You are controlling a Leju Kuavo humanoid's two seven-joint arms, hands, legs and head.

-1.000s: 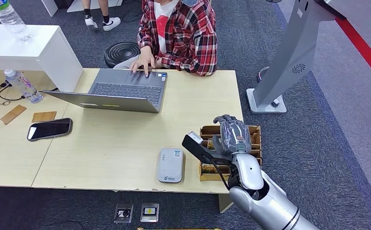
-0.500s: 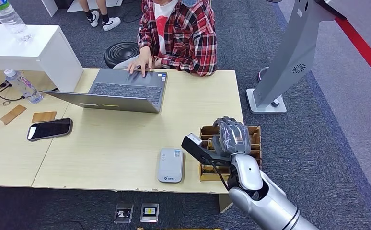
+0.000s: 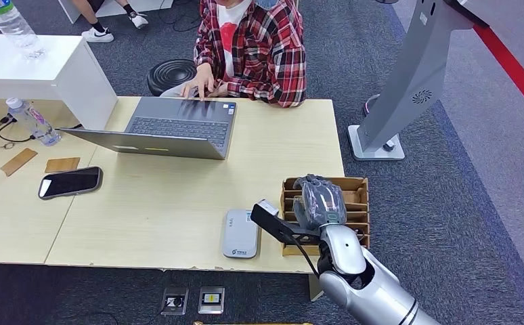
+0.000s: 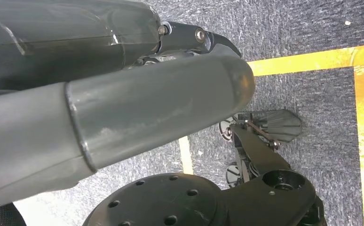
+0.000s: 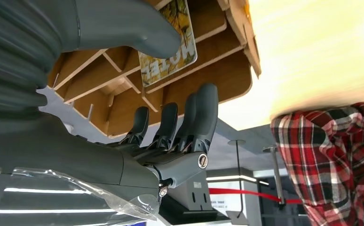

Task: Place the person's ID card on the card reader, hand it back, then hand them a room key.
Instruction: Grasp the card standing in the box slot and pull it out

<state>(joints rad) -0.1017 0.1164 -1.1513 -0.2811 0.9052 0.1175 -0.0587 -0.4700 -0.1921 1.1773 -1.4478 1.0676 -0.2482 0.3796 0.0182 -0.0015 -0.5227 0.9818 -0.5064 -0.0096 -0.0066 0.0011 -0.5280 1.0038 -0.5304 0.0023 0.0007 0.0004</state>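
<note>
Hovering over wooden slotted box [image 3: 358,184], right hand [image 3: 319,202] (fingers apart, empty), key card [image 5: 168,40] slotted inside.

Lower centre: bare table [image 3: 164,196] between laptop [image 3: 171,128] and card reader [image 3: 240,233] — open path. Right: wooden card box [image 3: 354,196] under right hand [image 3: 319,202] — walls block sideways moves.

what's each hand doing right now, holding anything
Left hand: hangs over the floor; open or closed cannot be told.
Right hand: over the wooden card holder, fingers and thumb apart, holding nothing.
</note>
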